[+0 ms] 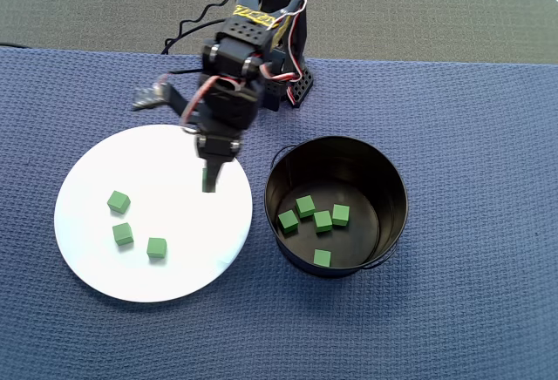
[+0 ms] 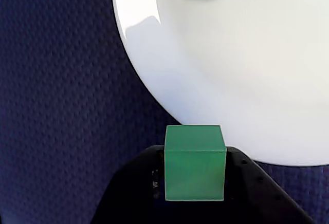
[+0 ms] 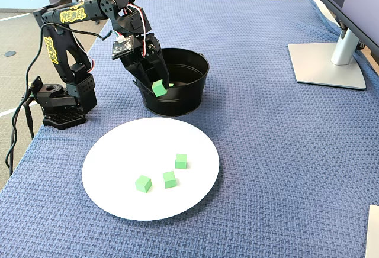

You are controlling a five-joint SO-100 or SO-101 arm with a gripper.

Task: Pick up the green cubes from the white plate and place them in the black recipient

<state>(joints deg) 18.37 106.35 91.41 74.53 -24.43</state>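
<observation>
Green cube [image 2: 195,163] pinched in fingers [image 3: 157,87]; five lie in black recipient [image 1: 388,166], three beneath on white plate [image 1: 174,275].

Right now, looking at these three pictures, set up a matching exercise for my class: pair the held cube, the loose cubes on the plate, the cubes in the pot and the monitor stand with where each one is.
Things:
1. Held green cube
2. Three loose green cubes
3. Five green cubes
4. Monitor stand

Places:
A. Inside the black pot
B. On the white plate
C. Between the fingers of the gripper, lifted off the plate
D. On the blue cloth, far right in the fixed view

Pairs: 1-C, 2-B, 3-A, 4-D
</observation>
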